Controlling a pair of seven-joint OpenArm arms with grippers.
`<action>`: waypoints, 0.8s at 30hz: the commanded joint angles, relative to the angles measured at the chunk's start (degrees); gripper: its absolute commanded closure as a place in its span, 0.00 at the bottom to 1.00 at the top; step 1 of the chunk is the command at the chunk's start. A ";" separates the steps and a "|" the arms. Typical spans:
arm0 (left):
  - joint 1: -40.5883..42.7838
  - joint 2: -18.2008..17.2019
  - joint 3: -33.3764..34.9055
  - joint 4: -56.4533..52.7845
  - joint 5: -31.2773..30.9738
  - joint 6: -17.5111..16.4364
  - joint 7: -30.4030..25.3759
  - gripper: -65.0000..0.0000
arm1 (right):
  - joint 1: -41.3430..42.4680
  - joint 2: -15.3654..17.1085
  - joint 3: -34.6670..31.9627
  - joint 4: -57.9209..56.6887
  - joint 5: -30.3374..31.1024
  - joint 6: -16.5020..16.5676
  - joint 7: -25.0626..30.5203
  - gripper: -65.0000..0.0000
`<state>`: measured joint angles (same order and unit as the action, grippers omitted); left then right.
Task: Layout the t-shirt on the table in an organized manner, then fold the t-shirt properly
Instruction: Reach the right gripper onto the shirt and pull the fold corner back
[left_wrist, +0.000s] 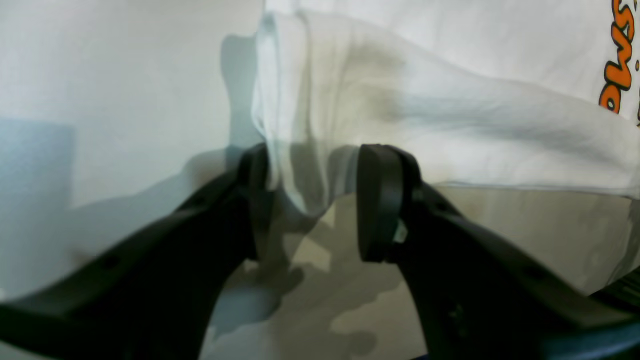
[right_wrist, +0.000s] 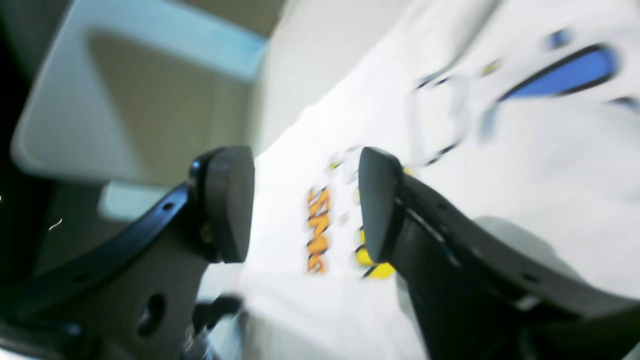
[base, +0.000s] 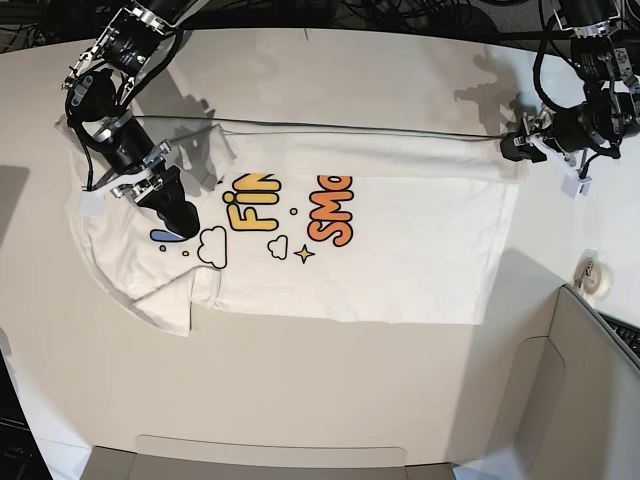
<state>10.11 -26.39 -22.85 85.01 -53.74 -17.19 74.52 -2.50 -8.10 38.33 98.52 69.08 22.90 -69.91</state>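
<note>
The white t-shirt (base: 400, 240) lies print-up on the off-white table (base: 300, 390), its far long edge folded over so the yellow and orange words are partly covered. A sleeve sticks out at the near left. My right gripper (base: 185, 218) hovers over the blue print at the shirt's left end. In the blurred right wrist view it (right_wrist: 305, 205) is open, with nothing between its fingers and the t-shirt (right_wrist: 525, 165) below. My left gripper (base: 508, 146) is at the shirt's far right corner. Its (left_wrist: 312, 200) jaws stand apart around a loose fold of the t-shirt (left_wrist: 450, 115).
Grey-beige panels run along the table's near edge (base: 270, 455) and its right corner (base: 590, 400). A small roll of tape (base: 592, 275) lies near the right edge. Dark cables (base: 400, 15) run behind the table's far edge.
</note>
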 joint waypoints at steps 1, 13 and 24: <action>-0.22 -0.99 -0.14 0.75 -0.20 -0.17 -0.02 0.62 | -0.62 1.11 0.22 1.13 2.53 0.62 0.85 0.49; 0.66 -0.99 -0.58 0.75 -0.20 -0.26 -0.63 0.62 | -8.71 9.90 5.67 1.13 3.23 0.36 1.03 1.00; 0.57 -0.99 -0.75 0.75 -0.20 -0.26 -0.72 0.61 | -13.54 16.05 13.67 1.13 3.23 0.36 0.94 0.65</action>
<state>10.94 -26.39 -23.03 85.06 -54.15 -17.58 73.47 -16.25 7.01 51.75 98.65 70.50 22.81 -69.82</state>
